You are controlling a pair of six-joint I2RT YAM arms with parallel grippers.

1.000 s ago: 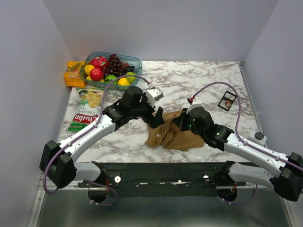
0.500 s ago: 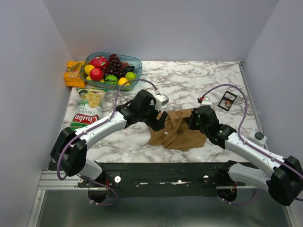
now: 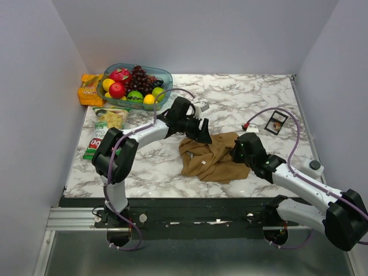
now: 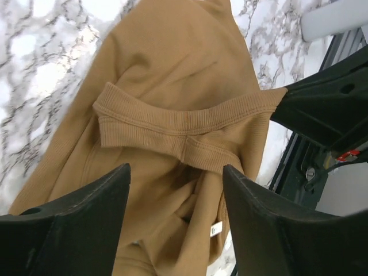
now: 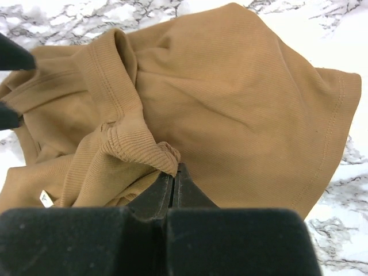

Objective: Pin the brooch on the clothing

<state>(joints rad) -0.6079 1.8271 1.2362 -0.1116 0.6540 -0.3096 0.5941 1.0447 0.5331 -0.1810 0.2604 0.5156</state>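
Brooch too small to make out — left arm hides part of the chips bag; top cut off at wrist-view edges.

I'm looking at two arms sharing one build. The left arm, running through the centre left of the overhead frame, is showing glossy white link shells broken by bulky black joint housings. The right arm, at lower right, is wearing the same. A thin purple cable is looping off the left one and another purple cable off the right. A small white camera block is sitting at the left wrist. Along the bottom, the black base rail is carrying pale round fasteners. In both wrist views the jaws are reading as matte black wedges.
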